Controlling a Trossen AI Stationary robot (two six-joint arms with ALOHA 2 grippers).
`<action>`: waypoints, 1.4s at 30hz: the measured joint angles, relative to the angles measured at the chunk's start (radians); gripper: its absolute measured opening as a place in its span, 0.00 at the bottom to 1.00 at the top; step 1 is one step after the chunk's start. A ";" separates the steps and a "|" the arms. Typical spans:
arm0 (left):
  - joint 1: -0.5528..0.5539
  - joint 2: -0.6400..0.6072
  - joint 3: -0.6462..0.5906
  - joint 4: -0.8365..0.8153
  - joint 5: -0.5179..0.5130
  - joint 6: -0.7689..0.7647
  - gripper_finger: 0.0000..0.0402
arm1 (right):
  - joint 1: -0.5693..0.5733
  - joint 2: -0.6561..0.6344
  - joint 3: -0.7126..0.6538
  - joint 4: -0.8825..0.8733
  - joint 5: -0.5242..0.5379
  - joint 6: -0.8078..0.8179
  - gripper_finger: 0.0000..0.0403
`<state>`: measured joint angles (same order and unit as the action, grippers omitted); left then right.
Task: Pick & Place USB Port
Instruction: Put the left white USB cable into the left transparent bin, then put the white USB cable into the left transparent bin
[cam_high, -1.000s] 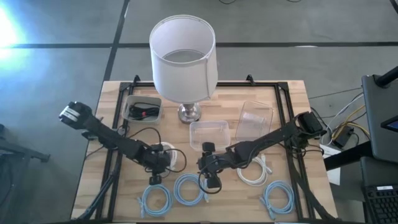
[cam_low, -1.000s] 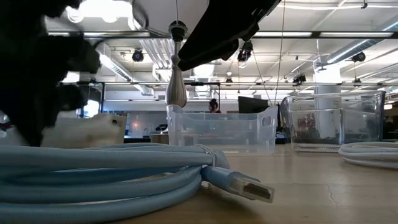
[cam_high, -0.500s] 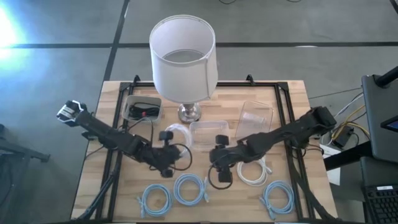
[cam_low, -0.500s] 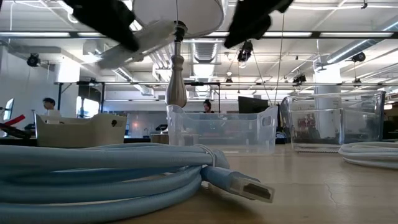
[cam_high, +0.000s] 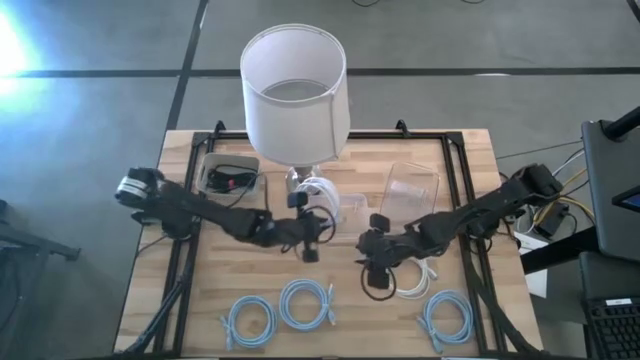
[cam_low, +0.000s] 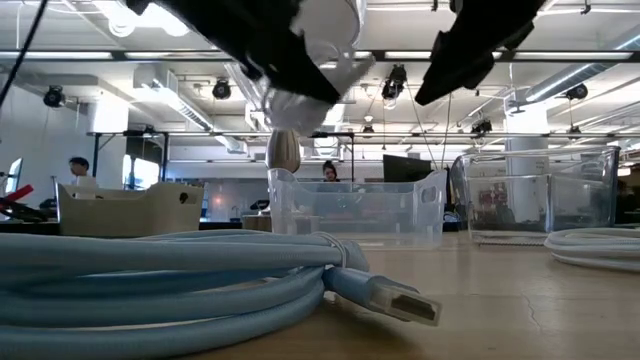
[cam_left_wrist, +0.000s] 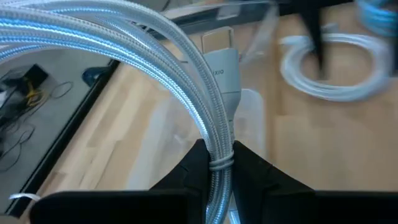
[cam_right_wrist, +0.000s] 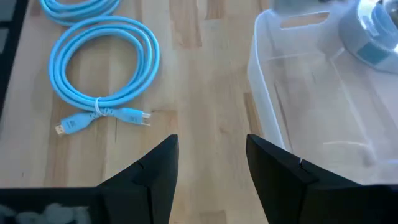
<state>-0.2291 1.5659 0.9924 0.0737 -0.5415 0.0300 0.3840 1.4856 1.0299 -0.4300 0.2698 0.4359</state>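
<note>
My left gripper (cam_high: 309, 230) is shut on a coiled white USB cable (cam_high: 320, 193), lifted over the near left part of a clear bin (cam_high: 350, 212) in front of the lamp. In the left wrist view the coil's plug (cam_left_wrist: 217, 45) points away from the fingers, above the bin (cam_left_wrist: 250, 118). The low view shows the cable (cam_low: 325, 40) high above the table. My right gripper (cam_high: 375, 272) hangs open over bare wood on the near side of the bin, holding nothing; its wrist view shows the bin's wall (cam_right_wrist: 264, 93) beyond its spread fingers. My left gripper pinches several bundled strands of the white coil between its two fingers, at the thin tie that binds them (cam_left_wrist: 219, 163). The fingers come from the table's left, slanting slightly down. The coil is lifted clear, spreading out beyond the fingertips over the bin.
A lamp (cam_high: 293, 90) stands at the far middle, with a white tray (cam_high: 230, 177) to its left and a second clear bin (cam_high: 412, 192) to its right. Three blue cable coils (cam_high: 305, 303) lie along the near edge. Another white coil (cam_high: 415, 282) lies beside my right gripper.
My left gripper has risen and swung toward the table's right and far side, turning as it went. It has carried the white coil from the wood near the blue cables up over the clear bin. My right gripper, still open, has drawn back toward the right edge.
</note>
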 joint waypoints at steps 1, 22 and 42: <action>0.019 0.022 0.000 0.025 0.000 -0.003 0.12 | 0.000 -0.007 -0.018 0.022 0.000 0.008 0.46; 0.130 0.309 0.054 0.071 0.067 0.048 0.22 | 0.002 -0.030 -0.102 0.074 -0.010 0.036 0.46; 0.130 0.252 0.059 0.091 0.045 0.047 0.45 | 0.042 -0.029 -0.102 0.065 -0.017 0.164 0.46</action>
<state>-0.0990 1.8176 1.0512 0.1652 -0.4969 0.0772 0.4255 1.4570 0.9283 -0.3649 0.2527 0.5998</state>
